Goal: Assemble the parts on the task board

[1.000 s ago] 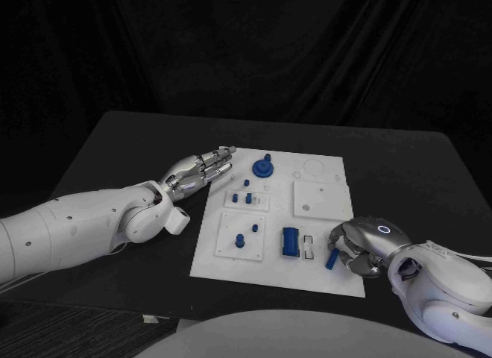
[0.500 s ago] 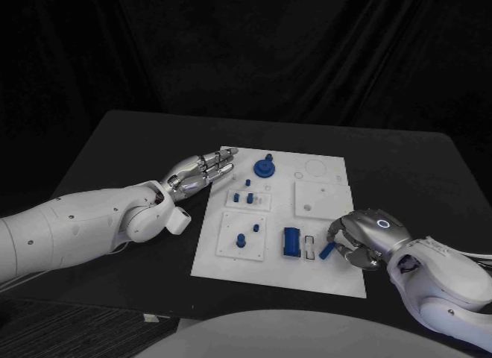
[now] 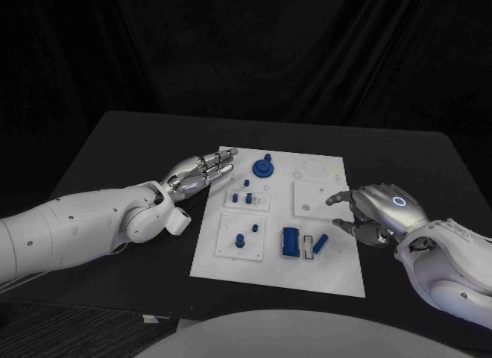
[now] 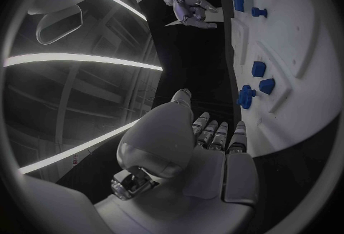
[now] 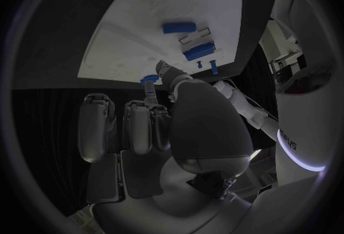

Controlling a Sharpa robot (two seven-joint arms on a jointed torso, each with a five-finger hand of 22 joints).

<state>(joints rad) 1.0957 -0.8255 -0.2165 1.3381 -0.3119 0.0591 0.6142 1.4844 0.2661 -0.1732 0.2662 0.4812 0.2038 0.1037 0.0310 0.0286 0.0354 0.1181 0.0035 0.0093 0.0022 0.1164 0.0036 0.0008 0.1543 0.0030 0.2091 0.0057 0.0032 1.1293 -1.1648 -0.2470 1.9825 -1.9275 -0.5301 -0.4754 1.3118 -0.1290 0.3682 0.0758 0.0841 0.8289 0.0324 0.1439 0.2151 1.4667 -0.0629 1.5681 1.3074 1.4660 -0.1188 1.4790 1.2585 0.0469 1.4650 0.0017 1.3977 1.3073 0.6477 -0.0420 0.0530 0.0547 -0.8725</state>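
We see the white task board [image 3: 278,268] lying in the middle of the black desk [image 3: 117,142], its long side running away from the robot. On the board we mark a round blue knob part [image 3: 265,168] near the far edge, two small blue pegs [image 3: 241,198] in a raised square below it, two blue pegs [image 3: 240,240] in the near-left square, a larger blue block [image 3: 291,242] standing near the board's near end, and a short blue bar [image 3: 320,242] lying tilted just beside a white slotted fixture [image 3: 307,245]. The left robot hand [image 3: 201,170] rests at the board's left edge, fingers extended side by side and pointing toward the knob part, holding nothing; the left wrist view shows the same straight fingers [image 4: 218,135] just beside the board's edge. The right robot hand [image 3: 370,215] hovers at the board's right edge, near the blue bar but apart from it, its fingers spread and curved with nothing between them.
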